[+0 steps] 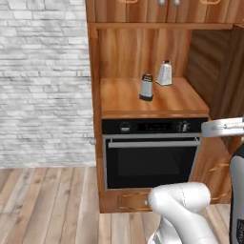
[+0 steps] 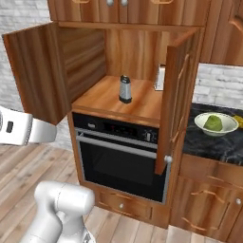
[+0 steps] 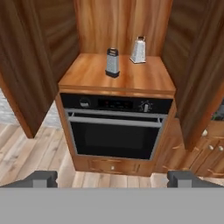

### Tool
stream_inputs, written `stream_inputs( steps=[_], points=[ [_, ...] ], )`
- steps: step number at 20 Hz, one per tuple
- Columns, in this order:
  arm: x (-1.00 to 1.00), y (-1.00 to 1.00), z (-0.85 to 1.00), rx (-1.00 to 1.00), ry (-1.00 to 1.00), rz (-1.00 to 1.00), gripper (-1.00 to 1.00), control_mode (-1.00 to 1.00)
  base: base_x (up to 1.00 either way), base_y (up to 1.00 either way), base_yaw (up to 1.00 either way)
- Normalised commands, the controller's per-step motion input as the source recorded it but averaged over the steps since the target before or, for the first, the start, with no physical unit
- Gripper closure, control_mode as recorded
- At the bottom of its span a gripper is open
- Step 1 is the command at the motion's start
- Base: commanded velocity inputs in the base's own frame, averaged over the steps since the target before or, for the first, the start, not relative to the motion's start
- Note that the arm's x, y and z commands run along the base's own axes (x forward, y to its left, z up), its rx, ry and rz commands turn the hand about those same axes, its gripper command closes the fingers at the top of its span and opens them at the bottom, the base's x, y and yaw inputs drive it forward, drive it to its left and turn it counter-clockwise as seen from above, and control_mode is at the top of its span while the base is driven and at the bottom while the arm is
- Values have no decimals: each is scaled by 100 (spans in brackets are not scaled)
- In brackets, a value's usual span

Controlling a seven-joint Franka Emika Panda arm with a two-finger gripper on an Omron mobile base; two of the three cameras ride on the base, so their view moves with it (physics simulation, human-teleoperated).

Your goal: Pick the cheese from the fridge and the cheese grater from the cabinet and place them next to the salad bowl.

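Observation:
The cabinet (image 1: 143, 52) stands open above a built-in oven, both arch-panel doors swung out. On its wooden shelf the pale silver tapered cheese grater (image 3: 138, 50) stands at the back right. In the right base view the cheese grater (image 2: 160, 79) is half hidden by the right door (image 2: 174, 99). My gripper (image 3: 113, 180) hangs well back from the shelf, facing it. It is open, with its fingertips (image 3: 43, 178) wide apart and nothing between them. The salad bowl (image 2: 216, 123) sits on the dark counter to the right. A yellow scrap (image 2: 238, 121) beside it is too cut off to identify. The fridge is out of view.
A darker boxy grater (image 3: 112, 62) stands in front and left of the pale one. The black oven (image 1: 151, 159) fills the space below the shelf. The left door (image 2: 35, 73) juts out toward me. Wood floor lies to the left, by a white brick wall (image 1: 43, 81).

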Motion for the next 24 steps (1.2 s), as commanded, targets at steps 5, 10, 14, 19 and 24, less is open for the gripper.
stream_inputs(
  steps=[5,10,14,19,24],
  points=[
    [0,0,0,0,0,0,-100,100,76,-29,10],
    [0,0,0,0,0,0,-100,100,45,-10,5],
    [0,0,0,0,0,0,-100,100,41,0,-4],
    [0,0,0,0,0,0,-100,100,48,0,-17],
    [0,0,0,0,0,0,-100,100,45,13,-19]
  ],
)
